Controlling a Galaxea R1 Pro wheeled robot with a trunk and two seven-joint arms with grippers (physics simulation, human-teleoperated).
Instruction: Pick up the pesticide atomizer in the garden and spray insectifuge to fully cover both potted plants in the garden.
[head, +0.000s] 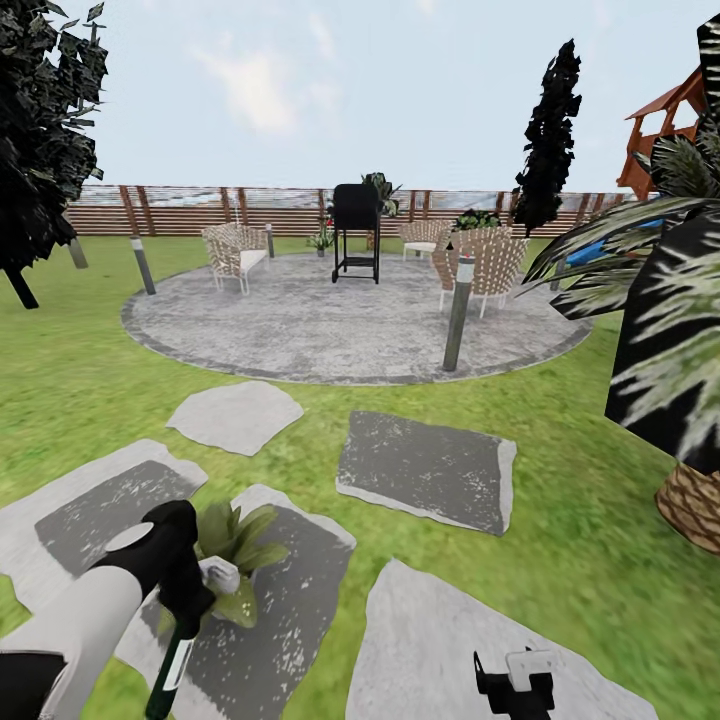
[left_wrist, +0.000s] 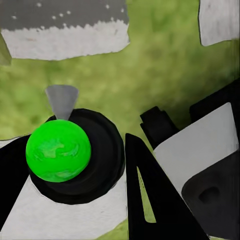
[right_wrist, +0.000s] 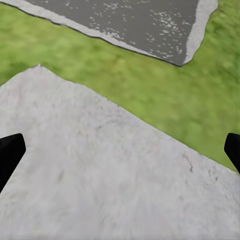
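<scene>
Presently the left gripper (head: 190, 610) is closed around the atomizer (left_wrist: 58, 150) — its wrist view shows the bright green ball top in a black collar, with a grey nozzle cone at the collar's edge, and black fingers (left_wrist: 155, 200) flanking the body. From the head, the bottle's dark stem with a pale label hangs below the gripper, so the grasp looks to be near the top, probably to keep the nozzle free. One plant (head: 235, 545) sits on a grey slab (head: 290, 600) just beyond and touching the gripper's outline; holding the sprayer this close suggests the spraying step on this first plant is in hand or about to start. The second plant cannot be made out with certainty — small greenery by the far patio (head: 330, 320) is too small to tell. Left arm pose: forearm reaching forward and inward from the lower left corner, wrist bent down over the slab. Right gripper (head: 515, 685) hangs low over a pale slab (right_wrist: 100, 175), jaws wide apart and holding nothing, apparently parked out of the way. Lawn (head: 560, 560) lies around the slabs.
</scene>
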